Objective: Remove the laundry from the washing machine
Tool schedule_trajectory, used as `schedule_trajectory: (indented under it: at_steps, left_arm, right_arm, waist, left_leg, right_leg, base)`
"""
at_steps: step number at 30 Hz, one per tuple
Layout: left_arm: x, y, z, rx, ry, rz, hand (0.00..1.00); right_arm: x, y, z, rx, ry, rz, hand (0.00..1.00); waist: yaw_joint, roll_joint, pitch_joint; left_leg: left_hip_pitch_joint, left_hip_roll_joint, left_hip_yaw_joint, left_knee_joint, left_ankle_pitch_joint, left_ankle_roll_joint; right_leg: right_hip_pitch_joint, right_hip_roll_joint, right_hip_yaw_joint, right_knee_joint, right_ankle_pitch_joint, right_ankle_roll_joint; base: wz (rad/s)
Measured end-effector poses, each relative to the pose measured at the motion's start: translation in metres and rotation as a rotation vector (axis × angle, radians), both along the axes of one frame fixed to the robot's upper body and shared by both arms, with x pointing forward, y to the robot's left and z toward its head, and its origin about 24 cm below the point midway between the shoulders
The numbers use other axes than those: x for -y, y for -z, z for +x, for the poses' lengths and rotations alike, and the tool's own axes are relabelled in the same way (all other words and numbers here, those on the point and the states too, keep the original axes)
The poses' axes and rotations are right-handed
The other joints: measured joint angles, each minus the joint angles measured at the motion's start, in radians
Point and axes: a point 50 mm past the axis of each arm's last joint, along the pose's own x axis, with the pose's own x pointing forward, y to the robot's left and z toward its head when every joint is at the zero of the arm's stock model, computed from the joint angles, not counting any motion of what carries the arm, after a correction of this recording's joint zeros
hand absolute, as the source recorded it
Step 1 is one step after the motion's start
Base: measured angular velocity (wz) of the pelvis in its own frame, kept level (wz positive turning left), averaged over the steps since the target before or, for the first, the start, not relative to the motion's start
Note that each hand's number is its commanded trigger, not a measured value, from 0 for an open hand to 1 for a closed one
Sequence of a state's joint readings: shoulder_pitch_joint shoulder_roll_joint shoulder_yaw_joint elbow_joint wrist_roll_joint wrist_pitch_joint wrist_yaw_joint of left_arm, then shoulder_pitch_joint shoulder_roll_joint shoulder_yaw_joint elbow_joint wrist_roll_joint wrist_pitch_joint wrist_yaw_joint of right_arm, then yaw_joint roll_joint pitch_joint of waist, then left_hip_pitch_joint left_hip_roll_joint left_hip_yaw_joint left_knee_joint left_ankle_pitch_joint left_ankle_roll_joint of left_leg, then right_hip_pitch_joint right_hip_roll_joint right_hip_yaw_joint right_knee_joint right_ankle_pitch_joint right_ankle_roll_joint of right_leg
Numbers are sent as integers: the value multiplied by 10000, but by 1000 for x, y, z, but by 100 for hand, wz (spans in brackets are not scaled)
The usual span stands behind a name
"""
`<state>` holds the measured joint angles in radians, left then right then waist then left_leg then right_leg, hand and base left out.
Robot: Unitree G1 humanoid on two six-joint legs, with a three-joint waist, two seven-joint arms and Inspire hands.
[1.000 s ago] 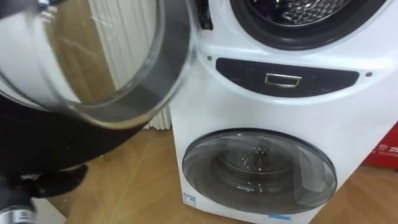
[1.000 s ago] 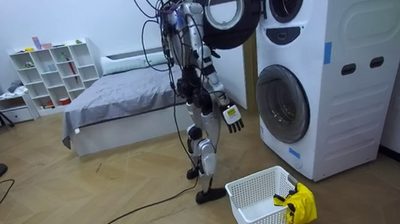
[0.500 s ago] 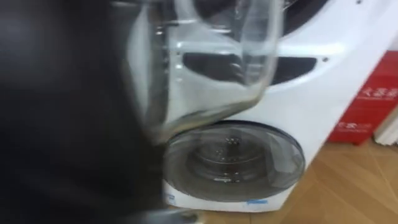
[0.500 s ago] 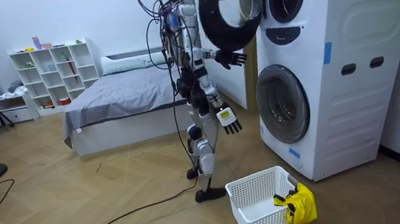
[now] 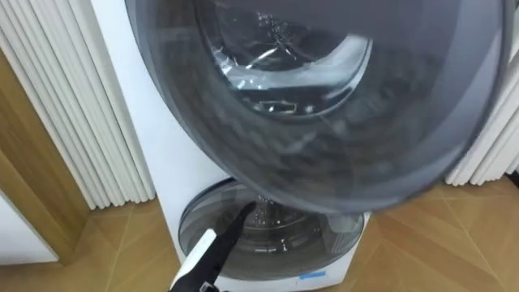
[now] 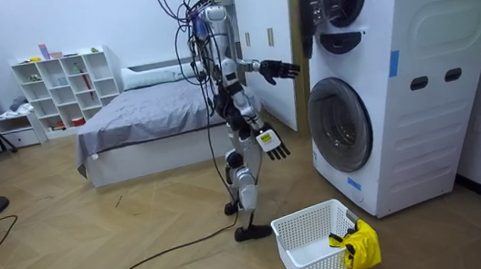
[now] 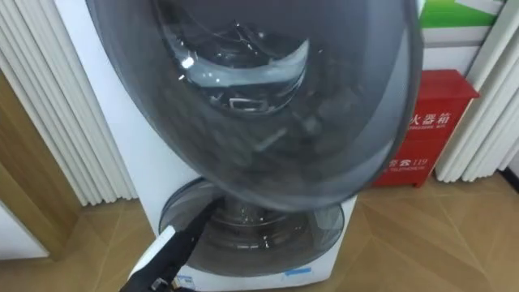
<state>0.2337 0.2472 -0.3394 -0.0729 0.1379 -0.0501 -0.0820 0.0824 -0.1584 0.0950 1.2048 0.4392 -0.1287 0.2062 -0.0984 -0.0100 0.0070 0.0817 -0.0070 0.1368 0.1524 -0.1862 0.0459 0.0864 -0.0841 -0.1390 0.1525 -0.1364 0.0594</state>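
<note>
Fingers (image 6: 290, 71) of left hand (image 6: 277, 69) apart near door (image 5: 324, 122); in eye views visible below it.

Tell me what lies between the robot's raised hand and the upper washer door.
Nothing. In the room view the raised left hand, fingers open, is apart from the upper washer door; the gap is bare.
</note>
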Motion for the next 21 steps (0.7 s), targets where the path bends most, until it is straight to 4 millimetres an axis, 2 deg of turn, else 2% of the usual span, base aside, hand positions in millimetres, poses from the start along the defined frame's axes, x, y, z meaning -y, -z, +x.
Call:
schedule_trajectory:
  at_steps: [7, 12, 15, 16, 21]
  left_arm:
    - [2, -6, 7, 582, 640, 1019, 0]
    - [14, -20, 23, 1461, 1503, 1574, 0]
    - [18, -18, 28, 1382, 1723, 1636, 0]
    - [19, -16, 30, 1298, 1787, 1632, 0]
    - [24, -13, 42, 1015, 1894, 1693, 0]
  right_arm:
    - [-1, 0, -2, -87, -354, -10, 0]
    - [-1, -1, 3, 50, -512, 0, 0]
    - [-2, -2, 10, 225, -826, -29, 0]
    - [-3, -3, 12, 307, -930, 1, 0]
    - [-6, -3, 14, 161, -1354, 87, 0]
  waist:
    - [-102, 9, 3]
    - [-358, 42, 70]
    - [-509, 194, 160]
    - [-659, 249, 147]
    - [-863, 277, 140]
  left_leg:
    - [-90, -40, 24, -11, -6, -14]
    - [-116, -52, 35, -39, -8, -11]
    - [-22, -32, 247, -200, -8, -11]
    - [-37, -9, 262, -216, -8, -11]
    - [-74, 0, 339, -219, -8, -15]
  right_leg:
    - [-185, 26, -43, -7, 1, -2]
    - [-183, 18, 8, -17, 3, -4]
    - [-224, 47, 172, -25, 2, -3]
    - [-278, 47, 155, -17, 2, -3]
    - [-367, 78, 155, -15, 2, -3]
  base:
    - [-1]
    - [-2]
    - [-19]
    - [-11]
    - [-5]
